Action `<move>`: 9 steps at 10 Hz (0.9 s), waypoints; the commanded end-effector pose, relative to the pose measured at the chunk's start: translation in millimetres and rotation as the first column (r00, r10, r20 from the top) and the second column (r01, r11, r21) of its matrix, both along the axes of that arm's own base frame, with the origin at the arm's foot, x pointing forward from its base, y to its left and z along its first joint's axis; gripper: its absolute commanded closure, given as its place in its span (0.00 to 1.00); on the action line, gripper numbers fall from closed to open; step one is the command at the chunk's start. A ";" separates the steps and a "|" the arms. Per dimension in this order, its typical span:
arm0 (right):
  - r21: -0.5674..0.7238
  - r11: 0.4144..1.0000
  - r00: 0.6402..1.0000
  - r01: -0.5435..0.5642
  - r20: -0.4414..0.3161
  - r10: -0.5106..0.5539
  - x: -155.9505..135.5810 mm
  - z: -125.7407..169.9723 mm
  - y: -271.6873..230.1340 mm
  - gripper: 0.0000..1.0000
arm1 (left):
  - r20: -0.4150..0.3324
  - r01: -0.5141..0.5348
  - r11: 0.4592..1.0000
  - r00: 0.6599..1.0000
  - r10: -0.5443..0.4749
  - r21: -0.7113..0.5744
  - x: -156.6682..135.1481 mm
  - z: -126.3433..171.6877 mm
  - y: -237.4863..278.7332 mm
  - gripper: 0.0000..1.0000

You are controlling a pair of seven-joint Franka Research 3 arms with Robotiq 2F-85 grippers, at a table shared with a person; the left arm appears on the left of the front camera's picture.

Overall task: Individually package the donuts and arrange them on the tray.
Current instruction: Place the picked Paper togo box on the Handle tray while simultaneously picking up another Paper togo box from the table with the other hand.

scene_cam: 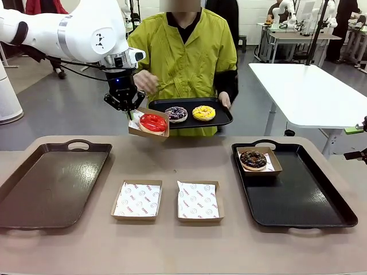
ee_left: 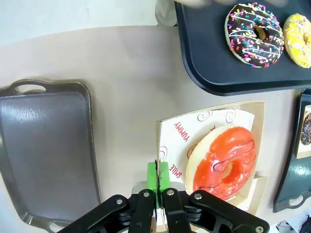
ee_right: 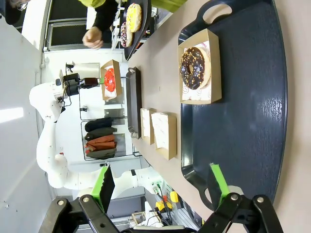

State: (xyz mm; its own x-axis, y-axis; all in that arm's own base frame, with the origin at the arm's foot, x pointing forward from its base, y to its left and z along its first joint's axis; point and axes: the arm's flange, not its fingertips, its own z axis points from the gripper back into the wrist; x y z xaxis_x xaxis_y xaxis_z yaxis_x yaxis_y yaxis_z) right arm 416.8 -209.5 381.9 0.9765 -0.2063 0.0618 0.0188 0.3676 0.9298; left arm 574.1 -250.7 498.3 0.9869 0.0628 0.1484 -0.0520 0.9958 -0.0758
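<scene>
My left gripper is shut on the edge of a cardboard box that carries the glossy red donut, held in the air beside the person's black tray. That tray bears a dark drizzled donut and a yellow donut. A chocolate donut sits boxed on the right tray. Off to the right of that tray my right gripper stands open.
Two paper-lined boxes without donuts lie at the table's front middle. A bare dark tray lies at the left. The person holds their tray with one hand; the other hand hovers near my left arm.
</scene>
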 end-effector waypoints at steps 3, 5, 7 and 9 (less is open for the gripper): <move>-0.005 1.000 1.000 0.000 -0.013 0.000 -1.2 2.8 0.1 0.00 | 0.014 0.005 1.000 1.000 -0.005 -0.005 -2.7 0.6 1.1 1.00; -0.005 1.000 1.000 0.000 -0.013 0.000 -1.2 2.8 0.1 0.00 | 0.014 0.005 1.000 1.000 -0.005 -0.005 -2.7 0.6 1.1 1.00; -0.005 1.000 1.000 0.000 -0.013 0.000 -1.2 2.8 0.1 0.00 | 0.014 0.005 1.000 1.000 -0.005 -0.005 -2.7 0.6 1.1 1.00; -0.005 1.000 1.000 0.000 -0.013 0.000 -1.2 2.8 0.1 0.00 | 0.014 0.005 1.000 1.000 -0.005 -0.005 -2.7 0.6 1.1 1.00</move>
